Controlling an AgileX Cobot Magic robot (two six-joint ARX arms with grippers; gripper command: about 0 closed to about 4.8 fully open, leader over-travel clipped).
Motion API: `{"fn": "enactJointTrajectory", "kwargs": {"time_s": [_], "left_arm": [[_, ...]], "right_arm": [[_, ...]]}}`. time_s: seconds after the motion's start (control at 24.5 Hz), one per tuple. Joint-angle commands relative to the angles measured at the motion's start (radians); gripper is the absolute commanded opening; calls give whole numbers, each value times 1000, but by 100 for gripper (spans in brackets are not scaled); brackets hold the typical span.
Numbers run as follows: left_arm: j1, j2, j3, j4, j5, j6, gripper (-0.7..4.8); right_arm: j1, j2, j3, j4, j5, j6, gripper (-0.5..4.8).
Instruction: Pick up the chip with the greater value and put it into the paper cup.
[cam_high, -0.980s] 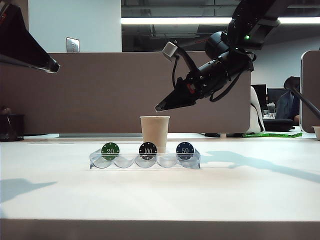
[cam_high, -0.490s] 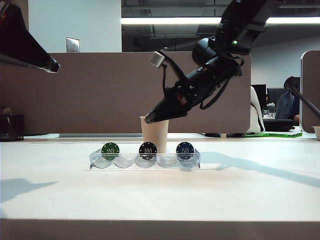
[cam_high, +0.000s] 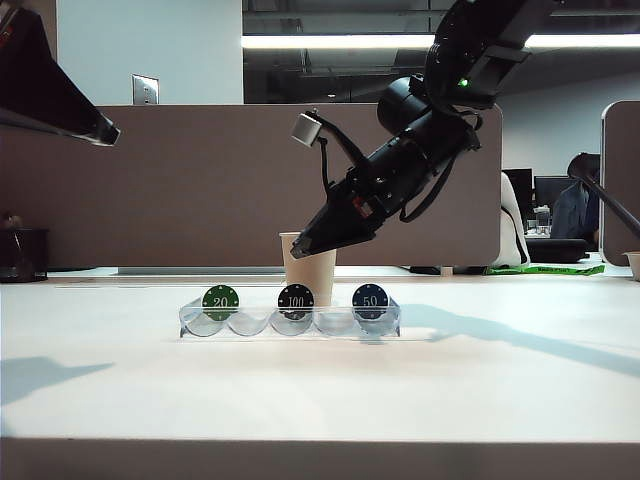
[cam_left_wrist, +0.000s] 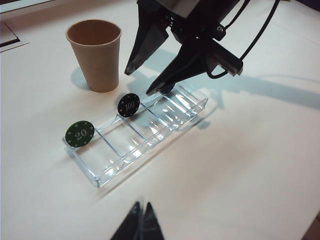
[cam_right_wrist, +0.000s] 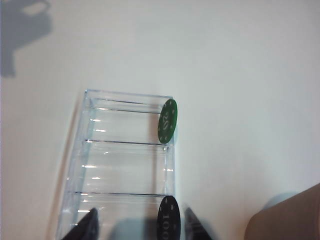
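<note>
With the round black "100" chip (cam_left_wrist: 129, 105) standing in the clear plastic tray's (cam_left_wrist: 150, 145) middle slot beside the tan paper cup (cam_left_wrist: 96, 52), the spread-open right gripper (cam_left_wrist: 145, 82) should straddle it squarely, while the left gripper (cam_left_wrist: 140, 225), pinched shut, hangs aside.

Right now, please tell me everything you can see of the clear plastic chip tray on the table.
The clear plastic chip tray is a long, shallow, transparent rack split by thin dividers into parallel grooves. It lies flat on the white table, in front of the tan paper cup and apart from it. Three round chips stand upright on edge along one long side: the green "20" chip, the black "100" chip and the dark blue "50" chip. The right gripper hovers above it, jaws open.
</note>
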Motion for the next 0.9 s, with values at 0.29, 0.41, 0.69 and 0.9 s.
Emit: {"fn": "enactJointTrajectory", "kwargs": {"time_s": [0.29,0.41,0.69,0.9], "left_arm": [[2,-1,2,13,7,3,-5],[2,-1,2,13,7,3,-5],[2,-1,2,13,7,3,-5],[2,-1,2,12,7,3,-5]], "right_arm": [[1,45,2,55,28,-25,274],[0,50,2,93,29,-20,274],[0,71,2,133,43,14,274],[0,85,2,146,43,31,274]]}}
